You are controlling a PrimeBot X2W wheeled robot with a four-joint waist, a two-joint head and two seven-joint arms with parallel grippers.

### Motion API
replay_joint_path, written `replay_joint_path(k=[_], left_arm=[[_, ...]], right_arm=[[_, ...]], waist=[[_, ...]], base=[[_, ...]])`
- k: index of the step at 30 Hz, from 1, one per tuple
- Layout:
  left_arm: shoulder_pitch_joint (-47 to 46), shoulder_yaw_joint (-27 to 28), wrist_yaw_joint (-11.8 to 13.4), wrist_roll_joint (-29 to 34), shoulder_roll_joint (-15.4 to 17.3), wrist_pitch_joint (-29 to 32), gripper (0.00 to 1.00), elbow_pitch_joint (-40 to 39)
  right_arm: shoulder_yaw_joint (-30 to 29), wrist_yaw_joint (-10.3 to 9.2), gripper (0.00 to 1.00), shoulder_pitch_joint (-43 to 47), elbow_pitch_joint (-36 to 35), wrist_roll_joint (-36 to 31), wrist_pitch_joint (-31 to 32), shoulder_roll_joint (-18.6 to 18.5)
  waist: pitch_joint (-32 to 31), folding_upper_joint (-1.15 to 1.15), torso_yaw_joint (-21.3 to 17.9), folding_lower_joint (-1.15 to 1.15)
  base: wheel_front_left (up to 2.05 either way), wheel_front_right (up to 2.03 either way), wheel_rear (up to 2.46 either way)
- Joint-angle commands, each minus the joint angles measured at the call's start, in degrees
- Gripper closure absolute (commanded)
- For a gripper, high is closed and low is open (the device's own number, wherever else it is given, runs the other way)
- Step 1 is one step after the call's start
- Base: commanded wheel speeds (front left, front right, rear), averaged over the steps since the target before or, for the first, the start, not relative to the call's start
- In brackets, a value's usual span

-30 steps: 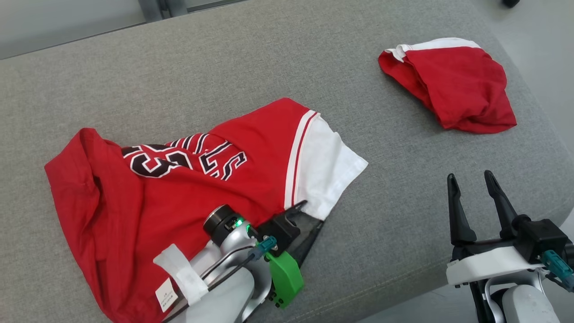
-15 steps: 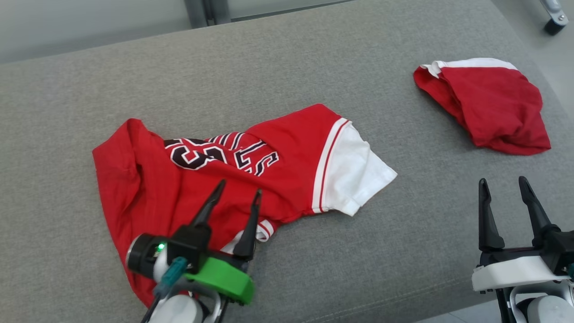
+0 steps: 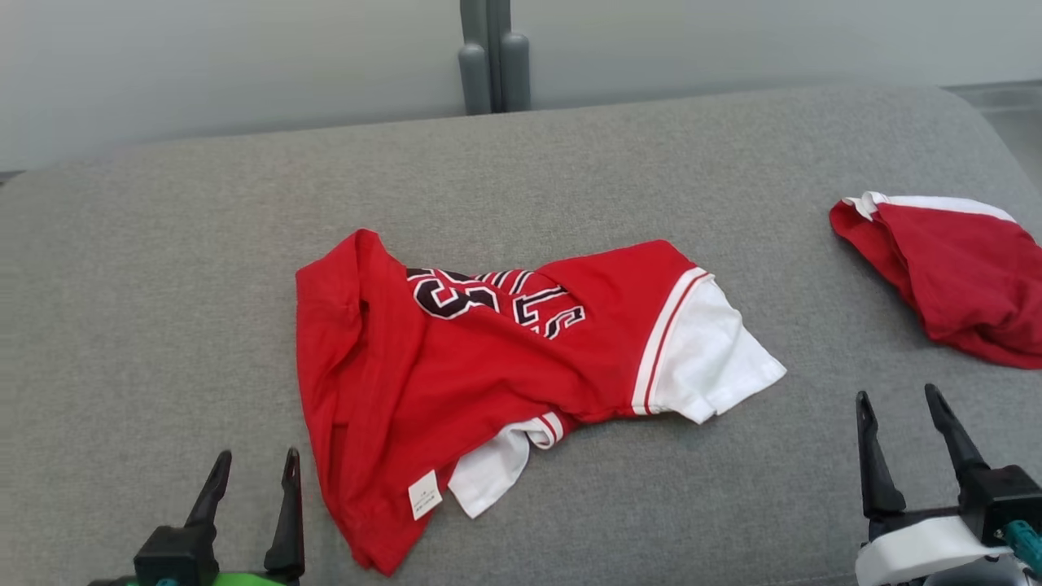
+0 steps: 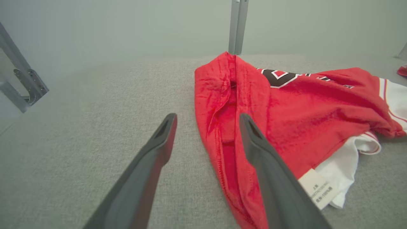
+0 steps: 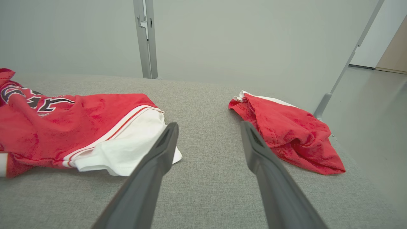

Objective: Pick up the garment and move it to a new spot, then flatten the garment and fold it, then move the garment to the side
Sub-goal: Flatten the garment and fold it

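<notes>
At centre of the grey cushioned surface [image 3: 163, 268], clock read on the head view with 12 away from the robot:

1. Garment [image 3: 488, 366]: red jersey with white sleeves, lying crumpled, not folded. Long axis runs 9 to 3 o'clock, tipped slightly toward 4. Hem end at 9 o'clock, its edge bunched in a ridge running 12 to 6. One white sleeve [image 3: 708, 358] points to 4 o'clock. A second white sleeve [image 3: 492, 468] pokes out from under the lower edge toward 6. Black-and-white lettering [image 3: 496, 301] near the 12 o'clock edge, reading sideways. White label [image 3: 425, 494] at the hem's 6 o'clock corner.

2. Second red garment [image 3: 952, 281]: white-trimmed, heaped at 3 o'clock, well apart from entry 1.

3. Left gripper [image 3: 256, 460]: at 7 o'clock, fingers spread wide, nothing between them, tips toward 12, near the hem corner but not touching it.

4. Right gripper [image 3: 895, 396]: at 4 o'clock, fingers spread wide, empty, tips toward 12.

5. Grey post [image 3: 492, 65]: behind the surface at 12 o'clock.
</notes>
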Motion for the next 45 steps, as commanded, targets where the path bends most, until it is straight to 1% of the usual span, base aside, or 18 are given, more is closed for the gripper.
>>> replay_joint_path(k=[1,5,9,14,23,31,39,45], left_arm=[[2.27,0.55,-0.8,-0.34,0.57,-0.53,0.0,1.12],[4.35,2.01,-1.28,-0.63,0.56,-0.88,0.0,2.41],[6.23,4.5,-2.35,-0.26,-0.62,-1.12,0.0,3.36],[8.34,7.86,-4.99,1.4,-2.4,-1.04,0.0,3.72],[11.19,13.73,-9.7,4.9,-5.93,-1.05,0.0,4.49],[11.74,17.58,-12.75,8.16,-8.79,-1.04,0.0,4.93],[10.55,19.7,-16.3,10.82,-10.9,-1.0,0.0,4.25],[8.35,19.35,-18.48,12.2,-11.94,-1.0,0.0,4.94]], right_arm=[[0.09,-0.1,0.0,1.63,1.07,-0.28,-0.18,-0.14],[-0.06,-0.1,0.0,2.48,2.18,-0.22,-0.18,0.0],[-0.63,-0.1,0.0,3.37,3.6,-0.53,-0.17,0.24],[-0.73,-0.1,0.0,3.69,5.03,-1.07,-0.18,0.31],[0.13,-0.1,0.0,2.09,5.36,-1.57,-0.18,-0.32],[-0.52,-0.1,0.0,1.9,4.95,-1.4,-0.18,-0.2],[-1.1,-0.1,0.0,2.01,4.59,-1.6,-0.18,0.15],[-0.94,-0.1,0.0,2.27,4.6,-1.69,-0.18,0.41]], waist=[[-4.66,0.0,3.8,0.0],[-5.59,0.0,4.41,0.0],[-6.16,0.0,5.08,0.0],[-6.8,0.0,5.41,0.0],[-7.57,0.0,4.99,0.0],[-7.63,0.0,5.27,0.0],[-7.67,0.0,5.1,0.0],[-7.58,0.0,4.76,0.0]], base=[[0.0,0.0,0.0],[0.0,0.0,0.0],[0.0,0.0,0.0],[0.0,0.0,0.0],[0.0,0.0,0.0],[0.0,0.0,0.0],[0.0,0.0,0.0],[0.0,0.0,0.0]])
